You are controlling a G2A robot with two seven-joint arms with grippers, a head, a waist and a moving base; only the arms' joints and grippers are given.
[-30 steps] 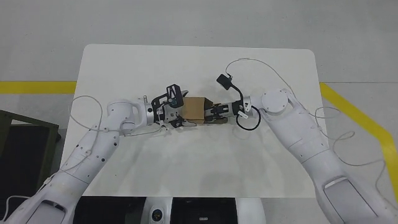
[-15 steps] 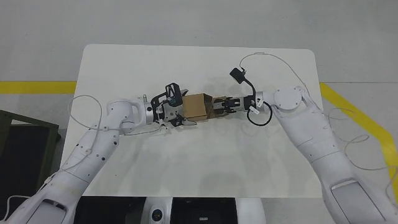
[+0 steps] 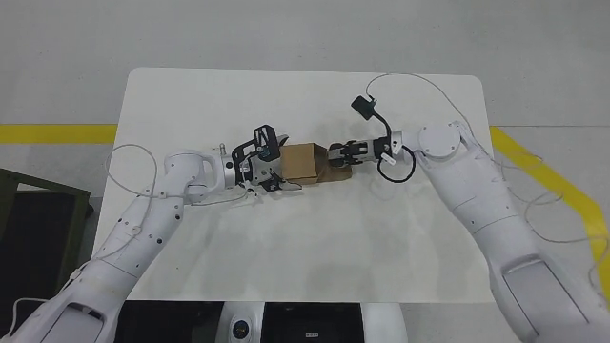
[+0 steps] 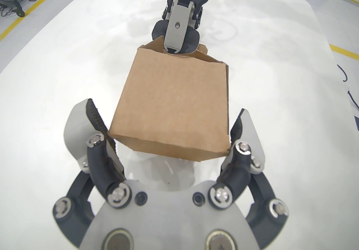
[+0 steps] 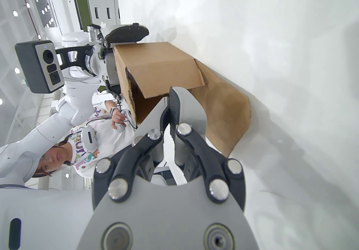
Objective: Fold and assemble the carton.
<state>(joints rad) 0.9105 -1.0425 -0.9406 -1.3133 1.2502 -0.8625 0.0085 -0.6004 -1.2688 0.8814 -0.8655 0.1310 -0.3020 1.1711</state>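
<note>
Brown cardboard carton (image 3: 303, 160) is held on its side above the white table (image 3: 286, 95), and it has hardly shifted in the last second. The right arm has swung its wrist from the carton's nearer corner up to the middle of its open end. That uncovers one loose brown flap (image 3: 335, 173), which lies flat beside the opening. I judge this end is still to be folded shut and the arm is taking a new hold for it. At the carton's closed end the left gripper (image 4: 167, 108) is spread wide, its ridged pads pressed on both corners, clamping the carton steady. At the open end the right gripper (image 5: 169, 91) has its jaws drawn together, tips at the top panel's edge; whether cardboard is pinched between them I cannot tell
</note>
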